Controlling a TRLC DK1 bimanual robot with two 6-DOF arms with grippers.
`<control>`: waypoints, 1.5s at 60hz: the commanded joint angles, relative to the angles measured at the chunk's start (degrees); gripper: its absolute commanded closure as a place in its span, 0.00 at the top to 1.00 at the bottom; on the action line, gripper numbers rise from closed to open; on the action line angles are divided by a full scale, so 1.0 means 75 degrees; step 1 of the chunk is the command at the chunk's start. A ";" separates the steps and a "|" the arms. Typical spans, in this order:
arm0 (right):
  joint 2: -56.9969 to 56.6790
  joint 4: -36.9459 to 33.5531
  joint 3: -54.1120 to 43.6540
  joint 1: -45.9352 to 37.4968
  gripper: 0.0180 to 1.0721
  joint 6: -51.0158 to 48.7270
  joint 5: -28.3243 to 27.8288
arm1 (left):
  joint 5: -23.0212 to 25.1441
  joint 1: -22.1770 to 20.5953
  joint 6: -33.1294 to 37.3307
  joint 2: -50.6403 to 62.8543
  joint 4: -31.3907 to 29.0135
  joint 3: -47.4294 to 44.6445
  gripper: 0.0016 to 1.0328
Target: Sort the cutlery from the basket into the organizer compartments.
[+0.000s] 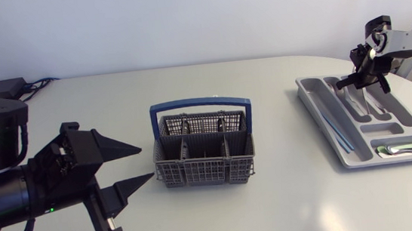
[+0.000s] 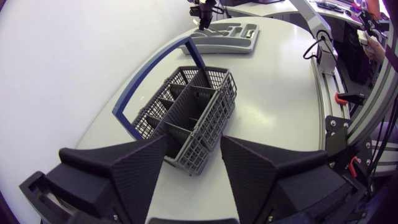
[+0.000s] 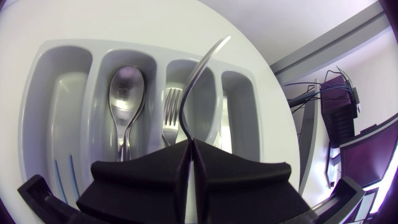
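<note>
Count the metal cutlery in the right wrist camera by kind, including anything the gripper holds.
Spoon: 2
Fork: 1
Knife: 1
Held piece, kind hidden by right gripper: 1
Total: 5

The table [image 1: 224, 220] has a white, matte top that takes up most of the head view. Its far edge runs straight from the left, then bends round at the far right into a broad rounded corner. The surface is plain and even in colour. A soft, brighter sheen lies on the near right part, and faint grey shadows fall across the middle. In the left wrist view the near edge shows as a thin grey curving band.
</note>
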 commanded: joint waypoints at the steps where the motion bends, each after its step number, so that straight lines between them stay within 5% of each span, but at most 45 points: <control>1: 0.0196 0.0188 -0.0009 -0.0173 0.05 0.0266 -0.0274 | -0.0079 -0.0095 -0.0143 -0.0110 -0.0061 0.0293 0.58; 17: 0.0571 0.0446 0.0120 -0.0220 0.08 0.0266 -0.0637 | -0.0115 -0.0119 -0.0143 -0.0133 -0.0143 0.0352 0.58; 31: 0.0642 0.0446 0.0050 -0.0208 0.53 0.0266 -0.0836 | -0.0115 -0.0119 -0.0143 -0.0192 -0.0167 0.0317 0.58; 40: -0.0589 0.0879 -0.0958 -0.0185 0.67 0.0242 -0.0953 | -0.0126 -0.0095 -0.0154 -0.0192 -0.0167 0.0340 0.58; 55: -0.3800 0.1477 -0.3782 0.0249 0.67 -0.0238 -0.1739 | -0.0279 0.0209 -0.0178 -0.0286 -0.0167 0.0282 0.58; 73: -0.5956 0.1688 -0.6490 0.1726 0.65 -0.0402 -0.2547 | -0.0161 0.0912 -0.0037 0.0078 0.0372 -0.0222 0.58; 82: -0.6671 0.1793 -0.7333 0.2687 0.41 -0.0355 -0.2559 | 0.0202 0.1428 -0.0002 0.0640 0.0818 -0.0410 0.54; 90: -0.7022 0.1805 -0.7790 0.3460 0.06 -0.0262 -0.2571 | 0.0635 0.1873 0.0033 0.1378 0.1263 -0.0480 0.43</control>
